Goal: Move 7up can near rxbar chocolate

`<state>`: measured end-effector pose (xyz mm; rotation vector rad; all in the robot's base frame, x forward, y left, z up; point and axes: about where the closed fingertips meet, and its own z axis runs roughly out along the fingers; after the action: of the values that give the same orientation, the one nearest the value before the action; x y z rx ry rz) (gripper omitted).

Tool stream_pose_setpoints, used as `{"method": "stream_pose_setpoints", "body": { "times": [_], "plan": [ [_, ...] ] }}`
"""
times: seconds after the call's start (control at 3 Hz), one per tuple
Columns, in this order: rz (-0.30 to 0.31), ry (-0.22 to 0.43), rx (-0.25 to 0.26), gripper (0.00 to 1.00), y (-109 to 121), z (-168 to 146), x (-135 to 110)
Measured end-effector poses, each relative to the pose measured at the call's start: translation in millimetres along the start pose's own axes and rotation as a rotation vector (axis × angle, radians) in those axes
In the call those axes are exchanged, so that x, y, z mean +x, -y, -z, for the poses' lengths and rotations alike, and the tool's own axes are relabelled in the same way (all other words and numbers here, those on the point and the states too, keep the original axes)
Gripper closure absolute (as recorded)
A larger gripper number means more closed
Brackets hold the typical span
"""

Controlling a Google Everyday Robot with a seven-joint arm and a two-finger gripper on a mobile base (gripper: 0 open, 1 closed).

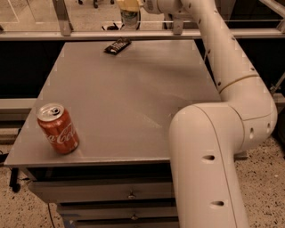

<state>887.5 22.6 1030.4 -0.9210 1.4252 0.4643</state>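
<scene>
The tool (129, 6) is clamped on the 7up can (130, 20), held above the far edge of the table (133, 98), just behind the rxbar chocolate (117, 46). Released there, the can could tip or roll off.

The table top (133, 98) looks matt, smooth grey; the Coca-Cola can (58, 133) is glossy red metal (silvery lid). At the top edge, the gripper (129, 8) of the glossy white plastic arm (209, 169) clamps the shiny 7up can (130, 19).
</scene>
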Motion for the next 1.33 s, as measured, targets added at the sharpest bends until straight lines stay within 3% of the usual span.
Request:
{"method": "stream_pose_setpoints", "body": {
  "times": [0.67, 1.33],
  "plan": [
    [-0.028, -0.099, -0.043, 1.00, -8, 3, 41],
    [-0.089, -0.124, -0.116, 1.00, -32, -9, 68]
  ]
}}
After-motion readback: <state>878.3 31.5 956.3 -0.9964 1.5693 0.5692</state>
